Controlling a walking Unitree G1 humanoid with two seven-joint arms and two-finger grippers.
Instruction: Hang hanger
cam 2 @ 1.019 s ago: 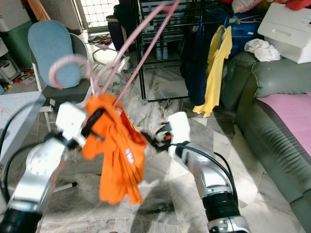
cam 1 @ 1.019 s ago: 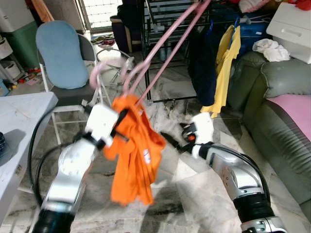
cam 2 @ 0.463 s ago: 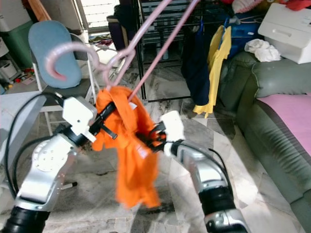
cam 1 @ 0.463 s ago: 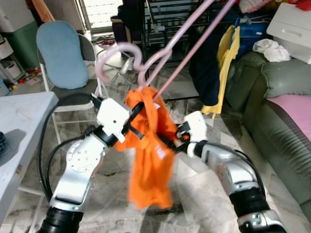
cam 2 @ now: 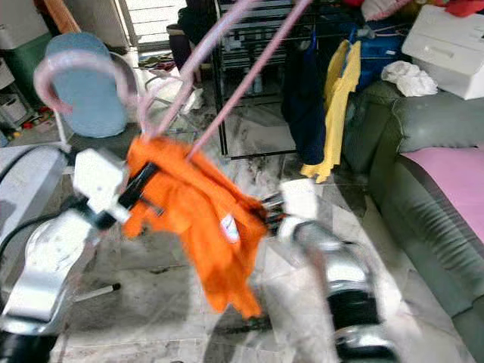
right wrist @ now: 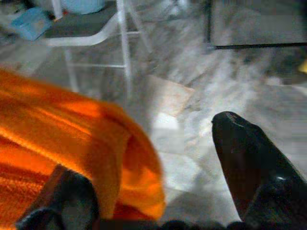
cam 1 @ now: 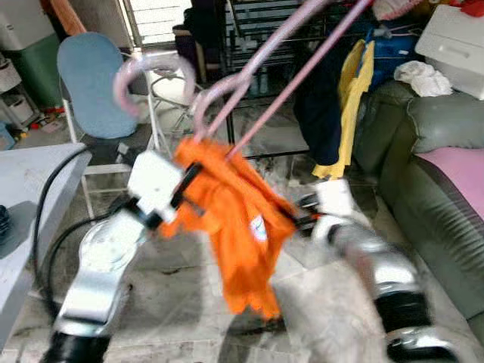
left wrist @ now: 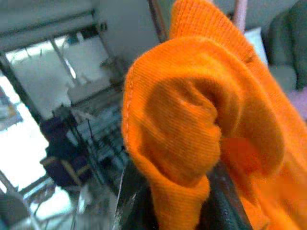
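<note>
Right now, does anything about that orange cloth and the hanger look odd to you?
Yes. The orange garment is bunched in a crumpled wad at the neck of the pink hanger, not spread over it, and the hanger tilts steeply. The left gripper clamps the bunched fabric.

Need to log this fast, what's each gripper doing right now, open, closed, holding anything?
Left gripper: shut on the orange garment on the pink hanger.
Right gripper: open, fingers around the garment's edge.

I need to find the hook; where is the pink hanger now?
In the left eye view the pink hanger is raised at centre-left, its hook before the blue chair, with the orange garment bunched below it.
</note>
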